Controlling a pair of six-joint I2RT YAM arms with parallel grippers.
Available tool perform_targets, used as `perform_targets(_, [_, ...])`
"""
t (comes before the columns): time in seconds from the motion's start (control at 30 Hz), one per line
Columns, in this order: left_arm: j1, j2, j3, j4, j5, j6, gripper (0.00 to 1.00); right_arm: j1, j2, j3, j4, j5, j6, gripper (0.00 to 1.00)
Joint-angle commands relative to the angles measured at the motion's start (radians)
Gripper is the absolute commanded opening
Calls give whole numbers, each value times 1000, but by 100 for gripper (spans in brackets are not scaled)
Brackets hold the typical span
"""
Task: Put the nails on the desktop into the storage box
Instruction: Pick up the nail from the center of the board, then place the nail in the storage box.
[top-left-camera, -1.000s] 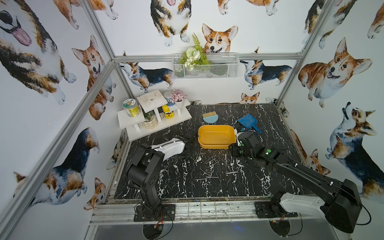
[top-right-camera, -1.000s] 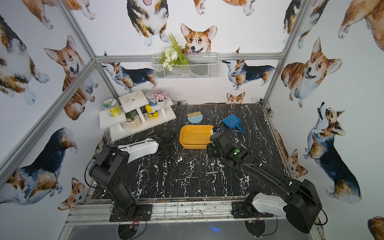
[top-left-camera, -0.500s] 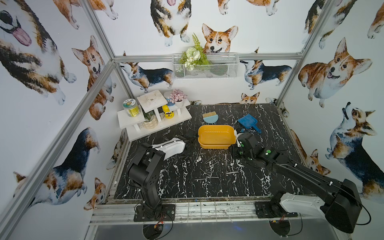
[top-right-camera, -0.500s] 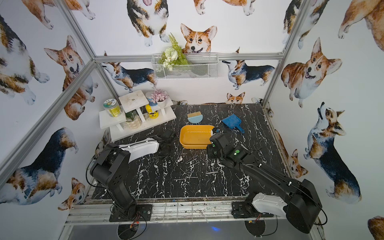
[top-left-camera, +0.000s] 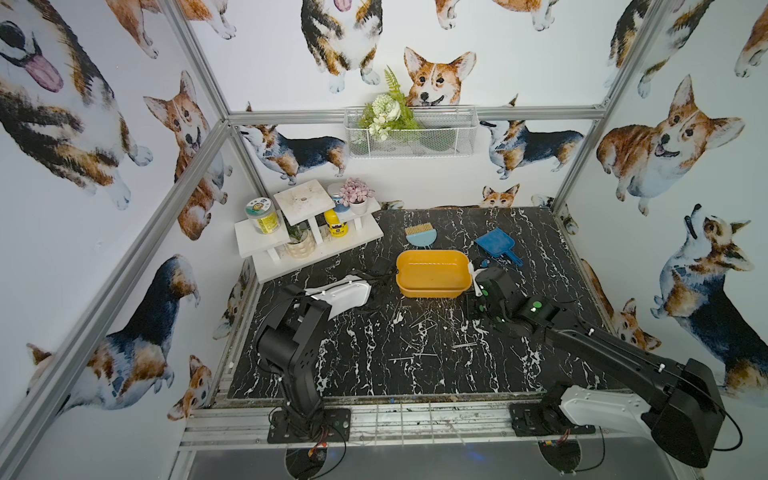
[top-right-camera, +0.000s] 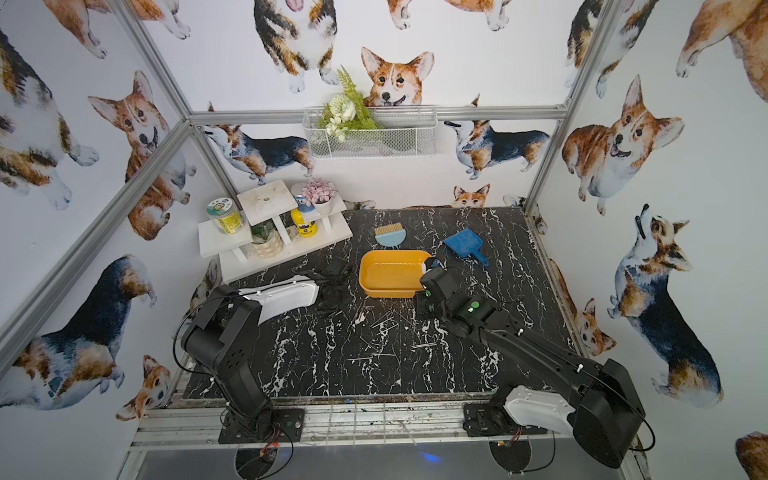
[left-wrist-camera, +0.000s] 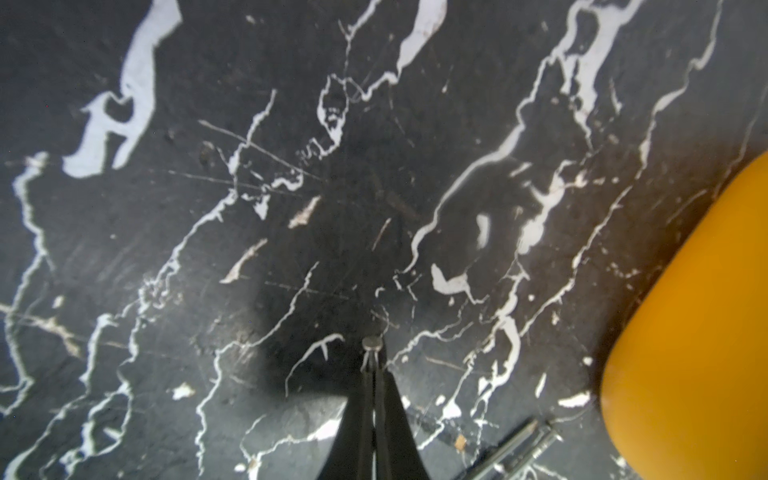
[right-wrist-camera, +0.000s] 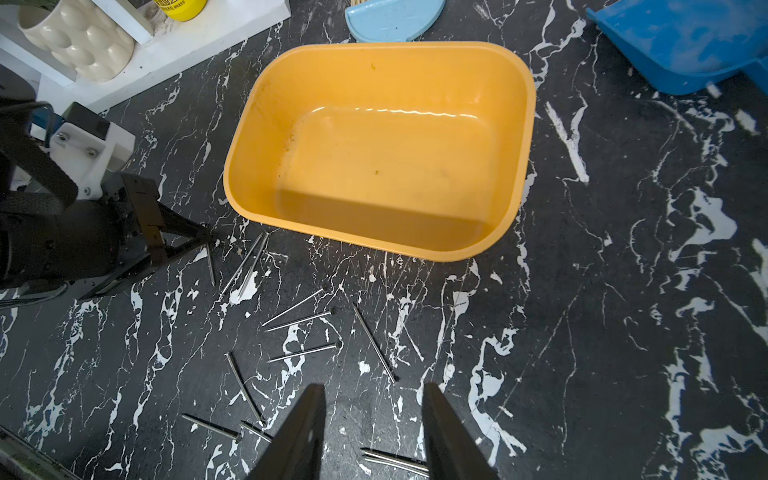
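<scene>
Several thin metal nails (top-left-camera: 419, 328) (right-wrist-camera: 299, 322) lie scattered on the black marble desktop (top-left-camera: 374, 365), just in front of the yellow storage box (top-left-camera: 430, 293) (right-wrist-camera: 374, 245), which has nothing in it. My left gripper (right-wrist-camera: 203, 237) is low at the box's near-left corner. It is shut on one nail, whose head (left-wrist-camera: 371, 343) sticks out past the closed tips. Two more nails (left-wrist-camera: 515, 449) lie beside it. My right gripper (right-wrist-camera: 372, 388) hangs open above the scattered nails, with only desktop between its fingers. In a top view it sits at the box's right end (top-left-camera: 473, 291).
A blue dustpan (top-left-camera: 496, 245) and a light blue brush (top-left-camera: 420, 235) lie behind the box. A white tiered shelf stand (top-left-camera: 357, 237) with jars and pots fills the back left corner. A wire basket (top-left-camera: 409, 133) hangs on the back wall.
My left gripper's jaws have closed on a nail at the box's near-left corner. The right arm has stayed where it was, still open.
</scene>
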Motion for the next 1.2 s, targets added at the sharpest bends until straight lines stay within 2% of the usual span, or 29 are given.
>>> perform_targets(0.0, [0, -20, 10, -60, -24, 30, 0, 1, -3, -3, 35, -13, 1, 43])
perform_targets(0.37, [0, -97, 16, -94, -35, 62, 0, 2, 30, -2, 67, -35, -8, 42])
perform_targets(0.57, [-1, -144, 72, -138, -57, 135, 0, 1, 56, -1, 89, -59, -25, 43])
perform_targets(0.87, [-13, -154, 235, -199, -56, 237, 0, -57, 118, 16, 136, -153, -43, 44])
perform_targets(1.17, [-54, -20, 482, -229, -8, 290, 0, -141, 149, 38, 144, -211, -35, 44])
